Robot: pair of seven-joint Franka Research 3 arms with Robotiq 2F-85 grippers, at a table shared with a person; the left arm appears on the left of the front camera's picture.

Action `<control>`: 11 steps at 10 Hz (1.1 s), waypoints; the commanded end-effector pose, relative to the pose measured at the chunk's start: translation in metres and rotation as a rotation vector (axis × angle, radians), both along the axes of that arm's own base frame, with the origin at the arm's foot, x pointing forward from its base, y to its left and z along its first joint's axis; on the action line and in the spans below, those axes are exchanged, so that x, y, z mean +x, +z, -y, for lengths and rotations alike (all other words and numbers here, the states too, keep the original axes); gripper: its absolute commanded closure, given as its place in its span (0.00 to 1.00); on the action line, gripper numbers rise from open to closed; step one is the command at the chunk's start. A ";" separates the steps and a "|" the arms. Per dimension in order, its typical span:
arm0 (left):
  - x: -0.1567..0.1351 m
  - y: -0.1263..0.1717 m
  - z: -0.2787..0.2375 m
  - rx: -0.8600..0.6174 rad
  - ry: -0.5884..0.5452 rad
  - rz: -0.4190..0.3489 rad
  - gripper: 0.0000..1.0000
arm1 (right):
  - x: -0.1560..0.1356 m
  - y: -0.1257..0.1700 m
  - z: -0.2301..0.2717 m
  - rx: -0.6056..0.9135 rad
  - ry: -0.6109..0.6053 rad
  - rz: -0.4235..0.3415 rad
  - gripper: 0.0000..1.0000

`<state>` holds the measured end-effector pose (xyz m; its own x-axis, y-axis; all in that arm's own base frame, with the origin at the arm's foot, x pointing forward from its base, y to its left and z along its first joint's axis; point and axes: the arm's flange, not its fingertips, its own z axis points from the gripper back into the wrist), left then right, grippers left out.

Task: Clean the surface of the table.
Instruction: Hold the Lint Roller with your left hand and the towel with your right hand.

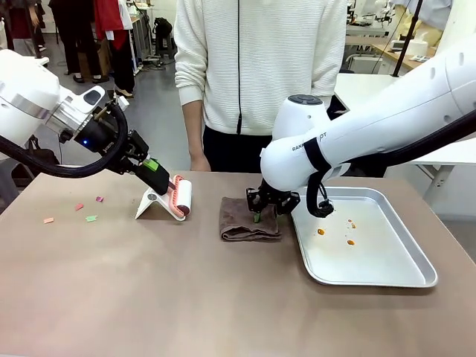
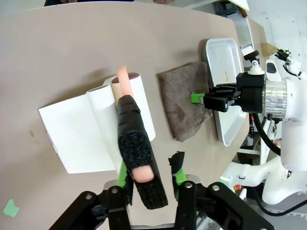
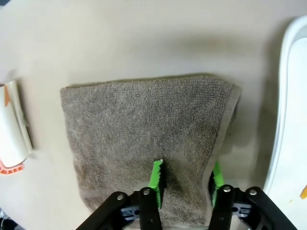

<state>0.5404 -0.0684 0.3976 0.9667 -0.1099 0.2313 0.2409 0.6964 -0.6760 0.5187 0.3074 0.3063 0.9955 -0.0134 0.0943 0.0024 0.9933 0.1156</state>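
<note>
Table (image 1: pixel 186 297), brownish-grey, bare along its near edge. Mid-table, the right gripper (image 1: pixel 265 214) stands nearly closed, tips pressed onto a folded brown cloth (image 1: pixel 242 223) with no fold visibly pinched. Beside it is a metal tray (image 1: pixel 372 282) holding orange crumbs (image 1: pixel 349 242). Further left, the left gripper (image 1: pixel 165 178) straddles the handle of a lint roller (image 1: pixel 184 198) resting on its white stand (image 1: pixel 152 204); whether it grips cannot be told. Coloured paper scraps (image 1: pixel 91 218) lie uncollected, so cleaning looks barely begun. A person (image 1: pixel 260 67) stands beyond.

Straddles the handle of the lint roller (image 2: pixel 141 105) with the left gripper (image 2: pixel 150 166), beside a brown towel (image 2: pixel 182 108) touched by the right gripper (image 2: pixel 197 98).
</note>
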 end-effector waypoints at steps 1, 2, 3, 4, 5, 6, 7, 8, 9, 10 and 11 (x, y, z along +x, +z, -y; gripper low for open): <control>0.003 0.002 -0.003 0.031 0.014 -0.007 1.00 | 0.003 -0.001 -0.008 -0.018 -0.012 0.005 0.95; 0.003 0.001 -0.006 0.028 0.016 -0.005 1.00 | 0.003 -0.002 -0.008 -0.017 -0.011 0.002 1.00; 0.003 0.002 -0.007 0.026 0.018 -0.003 1.00 | 0.003 -0.003 -0.008 -0.010 -0.008 -0.001 1.00; 0.002 0.002 -0.007 0.024 0.017 0.000 1.00 | 0.002 -0.003 -0.008 -0.010 -0.005 -0.003 1.00; 0.002 0.002 -0.009 0.023 0.016 0.003 1.00 | 0.002 -0.003 -0.008 -0.010 -0.004 -0.003 1.00; 0.001 0.002 -0.009 0.020 0.015 0.004 1.00 | 0.002 -0.004 -0.008 -0.008 -0.004 -0.003 1.00; 0.001 0.001 -0.010 0.015 0.012 0.005 1.00 | 0.002 -0.004 -0.008 -0.006 -0.004 -0.004 1.00; 0.000 0.002 -0.010 0.006 0.004 0.007 1.00 | 0.001 -0.004 -0.007 -0.002 -0.003 -0.005 1.00; -0.003 0.005 -0.010 -0.022 -0.014 0.017 1.00 | 0.002 -0.002 -0.004 0.011 -0.007 -0.001 1.00; -0.008 0.011 -0.010 -0.057 -0.036 0.037 1.00 | 0.000 0.005 0.002 0.045 -0.005 0.008 1.00; -0.014 0.020 -0.014 -0.112 -0.055 0.057 1.00 | -0.001 0.017 0.014 0.094 -0.017 0.032 1.00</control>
<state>0.5379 -0.0568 0.4044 0.9603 -0.1208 0.2515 0.2637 0.6868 -0.6773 0.5213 0.3070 0.3122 0.9944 -0.0302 0.1014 0.0156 0.9899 0.1409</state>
